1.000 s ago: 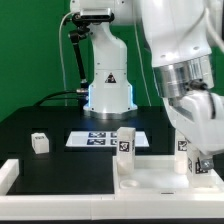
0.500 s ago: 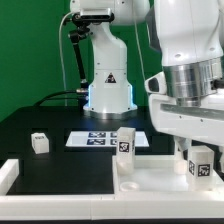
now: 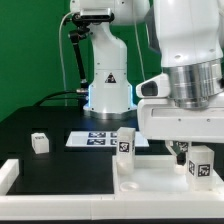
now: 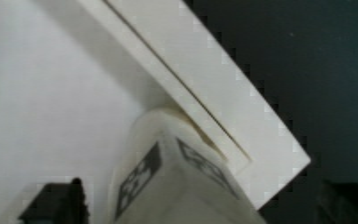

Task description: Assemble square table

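While the bulky white arm hangs low over the exterior view's right, its tool (image 3: 183, 152) stands open, holding nothing; just below it, a short white tagged block leg (image 3: 199, 163) stands upright on the white square plastic panel (image 3: 150, 182).

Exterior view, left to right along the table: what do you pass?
Loose leg → marker board → upright leg on the panel → leg under the gripper.
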`<state>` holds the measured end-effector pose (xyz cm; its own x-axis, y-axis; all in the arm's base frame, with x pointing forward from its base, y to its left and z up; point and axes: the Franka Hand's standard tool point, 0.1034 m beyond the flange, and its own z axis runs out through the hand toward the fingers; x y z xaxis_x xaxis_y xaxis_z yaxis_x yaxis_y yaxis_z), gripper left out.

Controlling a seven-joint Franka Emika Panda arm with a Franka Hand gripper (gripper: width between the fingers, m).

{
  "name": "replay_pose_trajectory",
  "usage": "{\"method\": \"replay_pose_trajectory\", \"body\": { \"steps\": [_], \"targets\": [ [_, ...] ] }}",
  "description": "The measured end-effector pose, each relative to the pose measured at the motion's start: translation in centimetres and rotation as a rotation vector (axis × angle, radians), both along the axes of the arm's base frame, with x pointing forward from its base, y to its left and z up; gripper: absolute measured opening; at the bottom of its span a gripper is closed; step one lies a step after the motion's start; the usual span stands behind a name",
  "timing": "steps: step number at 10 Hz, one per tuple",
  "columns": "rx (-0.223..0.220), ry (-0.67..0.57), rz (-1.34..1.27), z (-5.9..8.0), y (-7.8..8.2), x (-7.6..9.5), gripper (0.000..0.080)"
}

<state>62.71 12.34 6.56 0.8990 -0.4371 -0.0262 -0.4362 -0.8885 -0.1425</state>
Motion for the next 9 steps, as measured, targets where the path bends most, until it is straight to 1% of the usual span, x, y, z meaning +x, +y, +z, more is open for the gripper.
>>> {"method": "replay_pose_trajectory", "body": {
  "steps": [1, 2, 3, 5, 6, 7, 9],
  "targets": [
    [-0.059, -0.048, 0.254, 0.41, 0.42, -0.15, 0.0649],
    [-0.077, -0.057, 0.402, 0.00, 0.54, -0.71, 0.0649],
    [-0.073, -0.070, 0.423, -0.24, -0.10, -0.70, 0.0649],
    [-0.068, -0.062, 0.355, -0.29, 0.05, -0.74, 0.0636],
    [-0.064, -0.053, 0.281, -0.35, 0.06, -0.77, 0.0466],
    [-0.066, -0.042, 0.238, -0.50, -0.30, -0.91, 0.0291],
    [-0.058, -0.026, 0.084, -0.51, -0.22, -0.89, 0.0291]
  ]
}}
